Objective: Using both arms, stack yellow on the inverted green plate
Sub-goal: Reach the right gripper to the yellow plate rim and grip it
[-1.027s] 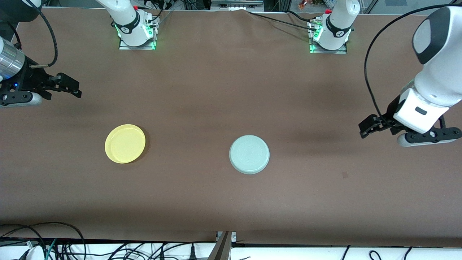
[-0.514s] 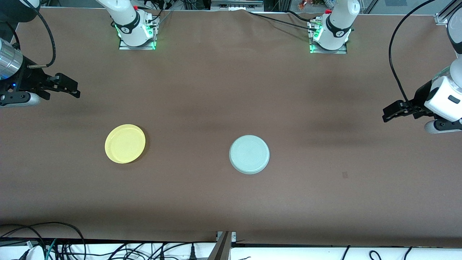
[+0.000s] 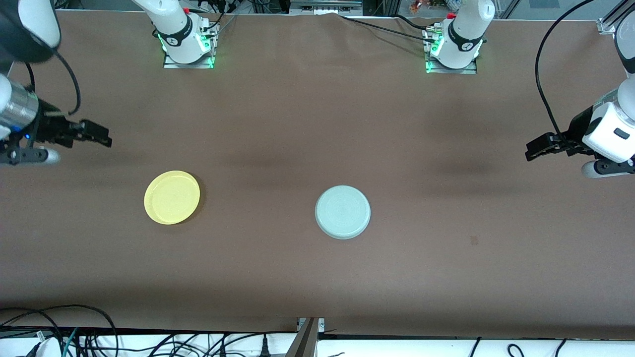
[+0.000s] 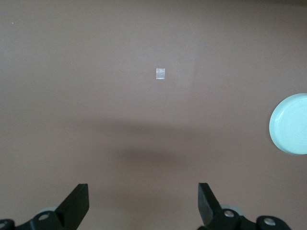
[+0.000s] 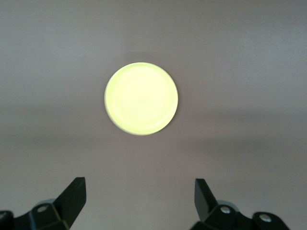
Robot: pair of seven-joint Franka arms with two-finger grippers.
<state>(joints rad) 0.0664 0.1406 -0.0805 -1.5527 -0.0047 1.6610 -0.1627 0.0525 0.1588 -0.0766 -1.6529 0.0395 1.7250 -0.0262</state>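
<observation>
Right gripper [image 3: 101, 136], jaws wide and empty, has dipped slightly at its tabletop edge toward yellow [image 3: 171, 197]; left gripper [image 3: 533, 150], also wide, has retreated to its edge. Green plate [image 3: 343, 212] lies inverted mid-table, unstacked.

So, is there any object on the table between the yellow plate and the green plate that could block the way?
Nothing visible does. Only bare brown table lies between the yellow plate and the inverted green plate. The open right claw and open left claw are both up, toward the table's ends.
</observation>
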